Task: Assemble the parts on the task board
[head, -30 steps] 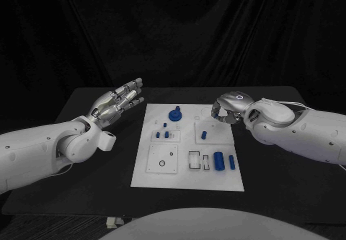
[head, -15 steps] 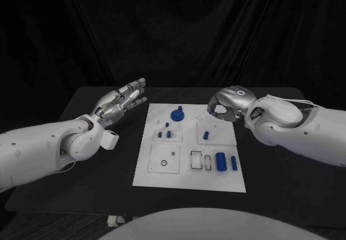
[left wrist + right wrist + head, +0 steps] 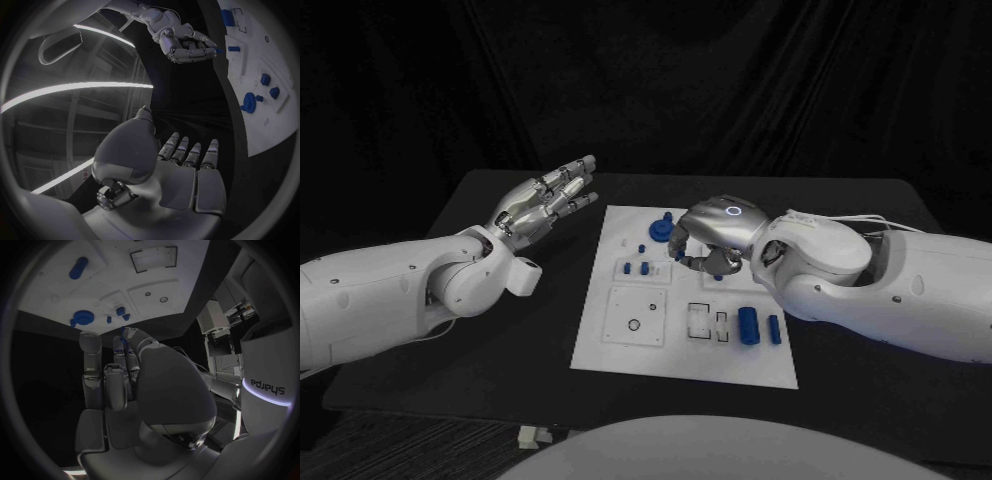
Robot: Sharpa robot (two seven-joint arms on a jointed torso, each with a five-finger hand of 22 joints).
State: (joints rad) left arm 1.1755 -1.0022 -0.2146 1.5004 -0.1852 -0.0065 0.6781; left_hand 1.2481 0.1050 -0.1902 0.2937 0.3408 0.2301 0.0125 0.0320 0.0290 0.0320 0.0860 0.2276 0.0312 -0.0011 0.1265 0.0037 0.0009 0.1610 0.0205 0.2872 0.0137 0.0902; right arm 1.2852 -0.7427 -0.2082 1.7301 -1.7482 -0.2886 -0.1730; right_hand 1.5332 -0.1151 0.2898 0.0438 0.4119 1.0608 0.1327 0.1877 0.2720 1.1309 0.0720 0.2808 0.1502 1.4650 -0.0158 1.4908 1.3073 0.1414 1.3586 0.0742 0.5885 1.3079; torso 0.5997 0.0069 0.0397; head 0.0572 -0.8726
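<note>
The white task board (image 3: 625, 345) lies flat in the middle of the table — a long plate with outlined recesses. Small blue parts sit on it: a round knob (image 3: 655, 233) at the far end, two short pegs (image 3: 636, 268) nearby — and two cylinders (image 3: 749, 326) lying near the right edge.

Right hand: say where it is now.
In the head view the right hand hovers over the task board, at its far middle, beside the large blue round part.
</note>
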